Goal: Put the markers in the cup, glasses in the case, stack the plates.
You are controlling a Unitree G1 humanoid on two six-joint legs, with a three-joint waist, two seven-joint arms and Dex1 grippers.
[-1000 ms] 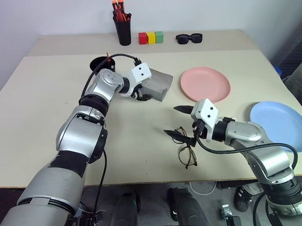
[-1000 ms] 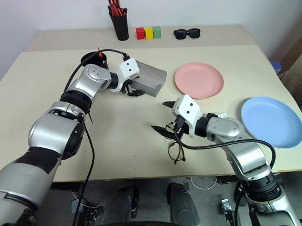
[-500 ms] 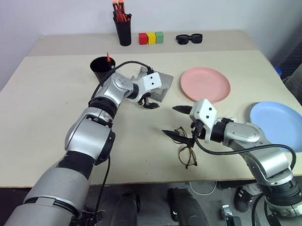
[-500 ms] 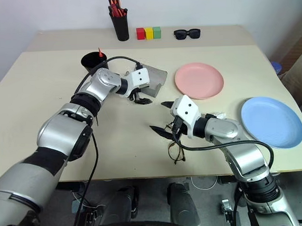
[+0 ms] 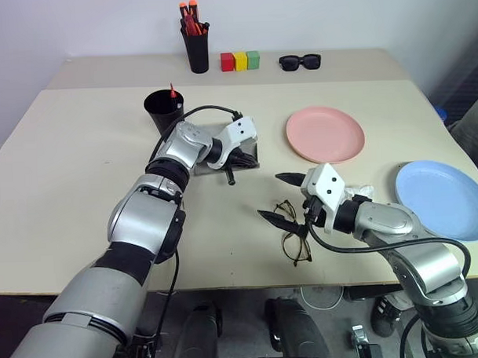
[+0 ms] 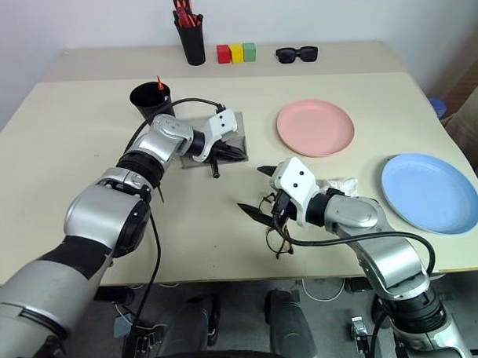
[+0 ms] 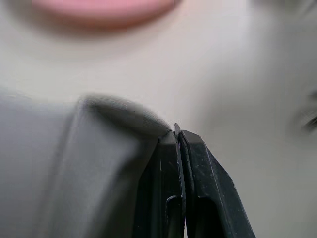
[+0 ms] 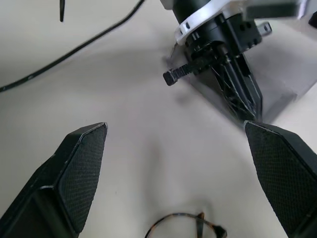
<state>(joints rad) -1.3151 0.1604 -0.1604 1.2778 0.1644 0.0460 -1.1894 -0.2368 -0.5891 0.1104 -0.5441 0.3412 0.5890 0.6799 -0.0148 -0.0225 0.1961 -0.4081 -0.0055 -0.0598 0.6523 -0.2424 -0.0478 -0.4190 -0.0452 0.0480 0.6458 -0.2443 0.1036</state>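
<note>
My left arm reaches forward across the table [image 5: 81, 169], bent at the wrist so my left gripper [image 5: 240, 157] lies low over the grey case [image 5: 246, 144], its two black fingers pressed tight together on the thin edge of the lid. The case lies open, just left of the pink plate [image 5: 324, 133], which I take as my landmark. The black cup [image 5: 163, 111] stands further left of the pink plate, beyond the case, with a red marker [image 5: 172, 92] poking up out of it; I cannot make out the white marker. My right arm comes in from the right, forearm low over the table, and my right gripper [image 5: 283, 196] hovers in front of the pink plate with its fingers spread wide and holding nothing. The glasses [image 5: 294, 238] lie on the table directly under and just nearer than that gripper. The blue plate [image 5: 444, 199] sits apart to the right of the pink plate, toward the table's near right edge. The surface is a pale beige tabletop; behind the pink plate, along the far side by the white wall, stand a black pen holder [image 5: 194, 48] with orange-capped pens, three coloured blocks [image 5: 240, 60] and black sunglasses [image 5: 299, 62]
</note>
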